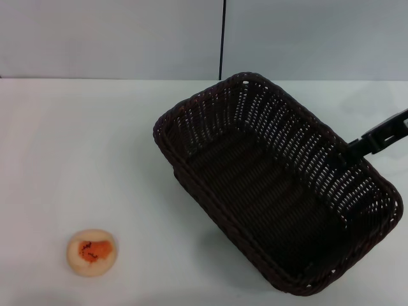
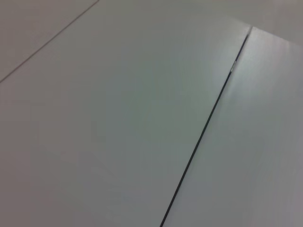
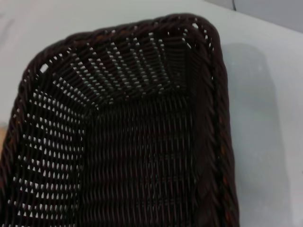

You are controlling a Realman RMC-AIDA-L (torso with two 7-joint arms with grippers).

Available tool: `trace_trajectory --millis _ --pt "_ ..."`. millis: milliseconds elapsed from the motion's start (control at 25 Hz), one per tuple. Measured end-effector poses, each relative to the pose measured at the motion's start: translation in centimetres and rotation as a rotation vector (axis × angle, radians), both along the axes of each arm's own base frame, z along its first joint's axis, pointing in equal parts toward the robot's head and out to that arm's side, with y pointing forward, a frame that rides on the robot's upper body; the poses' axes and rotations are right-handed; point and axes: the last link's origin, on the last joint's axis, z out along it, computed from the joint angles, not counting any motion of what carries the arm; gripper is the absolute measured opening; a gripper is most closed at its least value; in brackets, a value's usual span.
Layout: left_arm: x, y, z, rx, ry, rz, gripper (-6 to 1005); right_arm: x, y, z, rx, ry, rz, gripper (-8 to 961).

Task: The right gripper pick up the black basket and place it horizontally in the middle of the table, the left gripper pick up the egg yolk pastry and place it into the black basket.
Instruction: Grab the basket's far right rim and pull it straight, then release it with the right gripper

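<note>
The black basket (image 1: 274,185) lies diagonally across the right half of the white table (image 1: 95,159). It is empty and looks tipped, with a shadow under its near-left side. My right gripper (image 1: 347,150) reaches in from the right edge and is shut on the rim of the basket's right long side. The right wrist view looks down into the empty basket (image 3: 132,142); my own fingers do not show there. The egg yolk pastry (image 1: 92,252) sits on the table at the near left, well apart from the basket. My left gripper is out of view.
A pale wall with a dark vertical seam (image 1: 222,38) stands behind the table. The left wrist view shows only pale flat panels with a dark seam (image 2: 203,137). White tabletop lies between the pastry and the basket.
</note>
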Motion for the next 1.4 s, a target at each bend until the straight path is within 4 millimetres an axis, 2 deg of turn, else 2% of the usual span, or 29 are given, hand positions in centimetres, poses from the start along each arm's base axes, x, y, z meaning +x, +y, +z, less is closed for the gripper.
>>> trace_trajectory --millis 200,440,560,760,1000,1400 --pt "0.1 0.1 -0.1 -0.002 -0.001 -0.002 547 0.0 -0.3 -1.0 -0.019 -0.015 0.019 742" --pt "0.1 0.2 -0.1 -0.006 -0.002 -0.003 546 0.1 -0.3 -1.0 -0.021 -0.016 0.045 739" --pt "0.0 0.1 -0.1 -0.008 -0.003 0.001 546 0.1 -0.3 -0.9 -0.021 -0.005 0.053 509" --pt "0.0 0.1 -0.1 -0.008 -0.008 -0.002 546 0.2 -0.3 -0.4 -0.003 0.025 0.051 275" --pt "0.1 0.4 -0.1 -0.008 -0.016 -0.012 545 0.4 -0.4 1.1 0.028 0.100 0.049 191" --pt "0.2 0.5 0.0 -0.003 -0.018 -0.016 545 -0.1 -0.6 4.9 0.095 0.270 0.176 196"
